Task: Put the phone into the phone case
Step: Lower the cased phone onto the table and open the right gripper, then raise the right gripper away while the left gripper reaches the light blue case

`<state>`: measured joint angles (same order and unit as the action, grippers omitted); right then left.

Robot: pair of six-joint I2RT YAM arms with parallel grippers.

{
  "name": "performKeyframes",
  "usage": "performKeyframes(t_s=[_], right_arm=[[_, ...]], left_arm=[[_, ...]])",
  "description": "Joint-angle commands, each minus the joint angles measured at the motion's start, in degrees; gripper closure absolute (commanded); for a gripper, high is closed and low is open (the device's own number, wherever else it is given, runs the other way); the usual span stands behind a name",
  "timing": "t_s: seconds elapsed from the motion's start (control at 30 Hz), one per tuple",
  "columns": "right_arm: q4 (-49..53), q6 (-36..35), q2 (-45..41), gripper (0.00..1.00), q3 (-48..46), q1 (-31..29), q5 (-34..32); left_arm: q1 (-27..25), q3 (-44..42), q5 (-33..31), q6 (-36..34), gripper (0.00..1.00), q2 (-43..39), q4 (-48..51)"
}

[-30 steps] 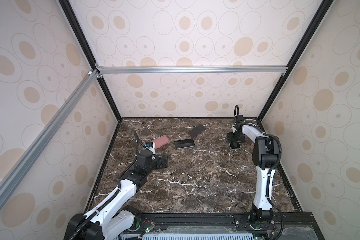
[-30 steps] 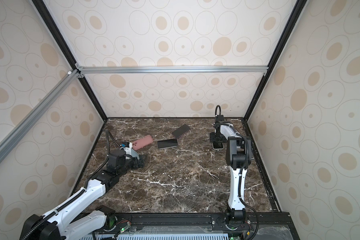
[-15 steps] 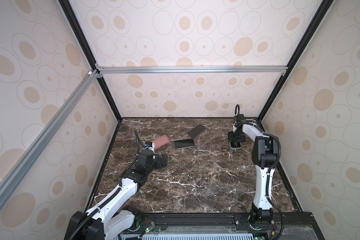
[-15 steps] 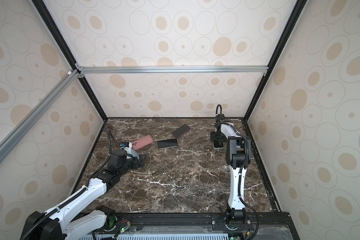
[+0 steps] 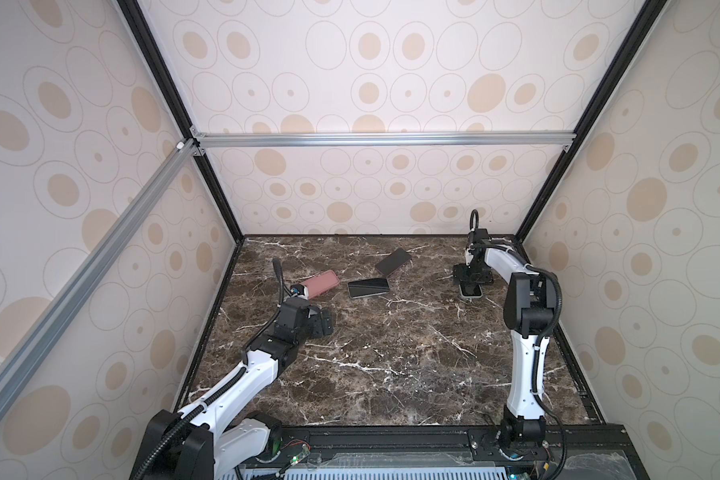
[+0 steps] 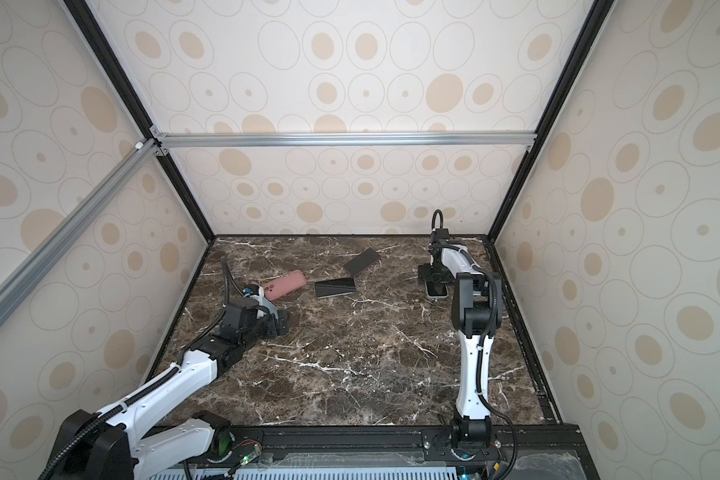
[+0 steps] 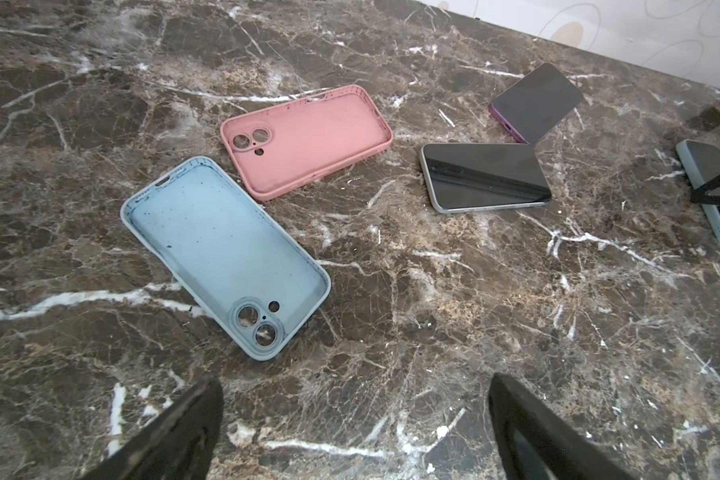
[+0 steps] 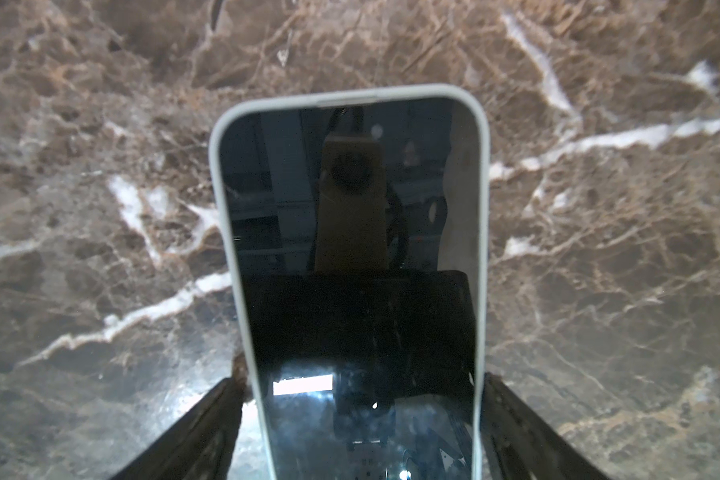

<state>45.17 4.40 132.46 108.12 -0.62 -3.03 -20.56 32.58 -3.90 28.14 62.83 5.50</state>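
A phone (image 8: 350, 249) with a dark screen sits in a pale grey-blue case, flat on the marble at the back right (image 5: 471, 291). My right gripper (image 8: 360, 384) stands open astride its lower part, a finger (image 8: 208, 419) beside each long edge and a thin gap showing. It is also in both top views (image 5: 472, 276) (image 6: 435, 276). A bare silver-edged phone (image 7: 487, 176) (image 5: 368, 287) lies mid-table. Empty cases lie near my left gripper (image 7: 356, 399): a pink one (image 7: 308, 139) (image 5: 319, 284) and a blue one (image 7: 225, 257). That gripper is open and holds nothing.
A phone in a purple case (image 7: 535, 102) (image 5: 393, 262) lies behind the bare phone, almost touching its corner. The enclosure's walls and black frame posts (image 5: 535, 216) ring the marble table (image 5: 391, 353). The right arm's elbow (image 5: 528, 307) stands near the right wall.
The right gripper's jaws have spread apart around the cased phone, which stays flat on the table. The left arm has hardly moved.
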Motion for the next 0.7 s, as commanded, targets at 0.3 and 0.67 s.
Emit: performKeyframes(t_s=[0.3, 0.67], right_arm=[[0.33, -2.21, -14.51, 0.01, -9.83, -0.49, 0.12], [-4.61, -4.50, -28.31, 0.12, -25.62, -8.29, 8.10]], left_arm=[[2.12, 4.81, -7.47, 1.12, 0.00, 8.04, 3.59], [8.24, 6.60, -7.53, 3.97, 0.06, 15.72, 1.40]])
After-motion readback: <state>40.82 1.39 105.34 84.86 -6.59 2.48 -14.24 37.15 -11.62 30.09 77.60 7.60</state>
